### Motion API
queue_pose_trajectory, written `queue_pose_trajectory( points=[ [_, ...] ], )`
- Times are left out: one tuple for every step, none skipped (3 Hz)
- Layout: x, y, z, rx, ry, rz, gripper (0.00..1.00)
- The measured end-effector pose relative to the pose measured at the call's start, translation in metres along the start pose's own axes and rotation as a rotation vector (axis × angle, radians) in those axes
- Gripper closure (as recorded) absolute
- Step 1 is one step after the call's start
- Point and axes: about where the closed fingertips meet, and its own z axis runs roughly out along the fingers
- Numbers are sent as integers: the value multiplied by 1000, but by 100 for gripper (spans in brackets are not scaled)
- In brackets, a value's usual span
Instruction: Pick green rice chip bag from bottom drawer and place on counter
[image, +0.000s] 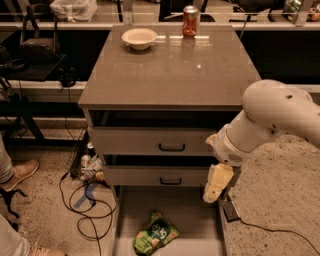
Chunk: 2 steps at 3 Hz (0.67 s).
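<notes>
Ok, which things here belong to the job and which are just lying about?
For the job: green chip bag in the open bottom drawer; counter; gripper, hanging over the drawer's right side.
Just lying about: bowl and red can on the counter; cables on the floor.
</notes>
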Motion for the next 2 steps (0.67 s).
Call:
queue_pose_trajectory(
  points=[
    [1, -2, 12, 6, 5, -6, 0],
    [14, 0, 82, -27, 31, -61, 0]
  ],
)
